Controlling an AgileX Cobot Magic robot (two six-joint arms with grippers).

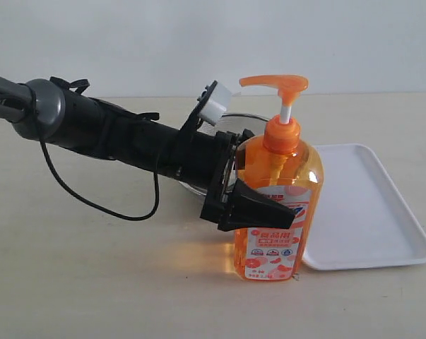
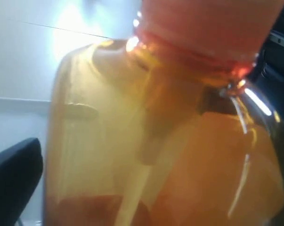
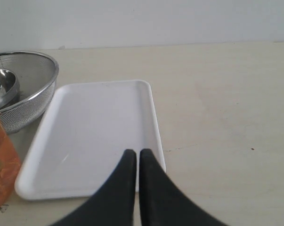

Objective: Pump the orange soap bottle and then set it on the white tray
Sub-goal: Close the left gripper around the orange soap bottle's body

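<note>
left end effector (image 1: 265,180): wide apart, straddling orange soap bottle (image 1: 287,166) | right end effector (image 3: 138,157): pressed together over white tray (image 3: 99,122)

Close-up orange soap bottle (image 2: 170,155), black claw finger (image 2: 14,174) beside

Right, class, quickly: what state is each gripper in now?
Left gripper: open, jaws astride the orange soap bottle.
Right gripper: shut, holding nothing.

One orange soap bottle (image 1: 269,247) was counted; one white tray (image 1: 368,205) was counted; one steel mesh basket (image 3: 33,89) was counted.
</note>
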